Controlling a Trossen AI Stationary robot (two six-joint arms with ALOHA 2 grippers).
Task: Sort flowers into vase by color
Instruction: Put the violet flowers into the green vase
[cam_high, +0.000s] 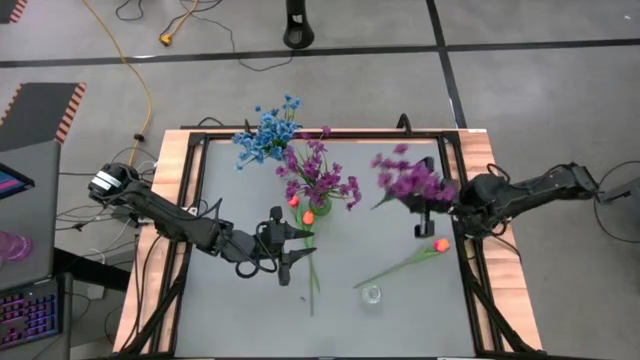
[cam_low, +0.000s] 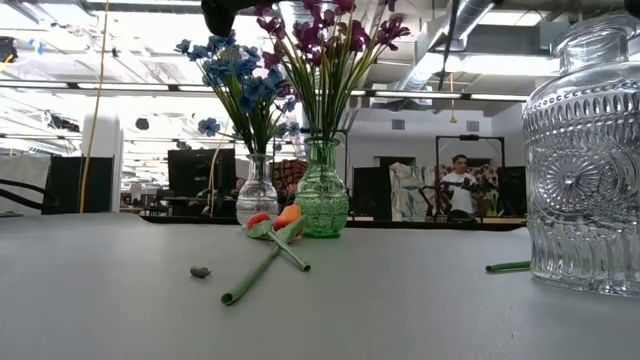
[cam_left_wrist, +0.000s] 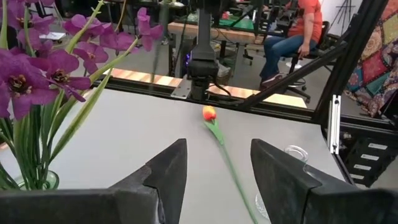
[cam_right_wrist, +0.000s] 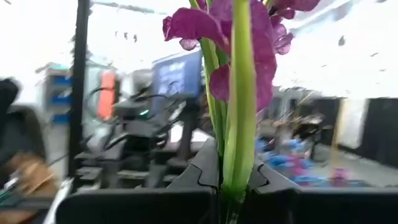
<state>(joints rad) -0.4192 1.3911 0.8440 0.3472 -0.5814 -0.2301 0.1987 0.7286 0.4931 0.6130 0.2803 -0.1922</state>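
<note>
My right gripper (cam_high: 428, 212) is shut on a purple-magenta sprig (cam_high: 408, 178) over the table's right half. My left gripper (cam_high: 290, 250) is open near the table's middle and touches nothing. It faces an orange-red tulip (cam_left_wrist: 209, 113) that lies flat on the table, bud toward the right edge (cam_high: 440, 245). A green vase (cam_low: 322, 200) holds purple flowers (cam_high: 318, 175). A small clear vase (cam_low: 257, 195) holds blue flowers (cam_high: 265, 133). Two more tulips (cam_low: 275, 225) lie on the table, their buds by the green vase. My right gripper pinches the purple sprig's green stems (cam_right_wrist: 239, 143) between its two fingers, below the blossoms. The stems rise out from between the fingertips (cam_right_wrist: 205, 168). The sprig is lifted clear of the table, and its blossoms (cam_high: 400, 175) reach toward the table's left.
A clear glass vase (cam_high: 372, 294) stands near the front edge, beside the lying tulip's stem end (cam_low: 510, 266). A small dark bit (cam_low: 200, 271) lies on the table. A black frame (cam_high: 470, 250) runs around the tabletop. A seated person (cam_left_wrist: 292, 31) shows beyond the table.
</note>
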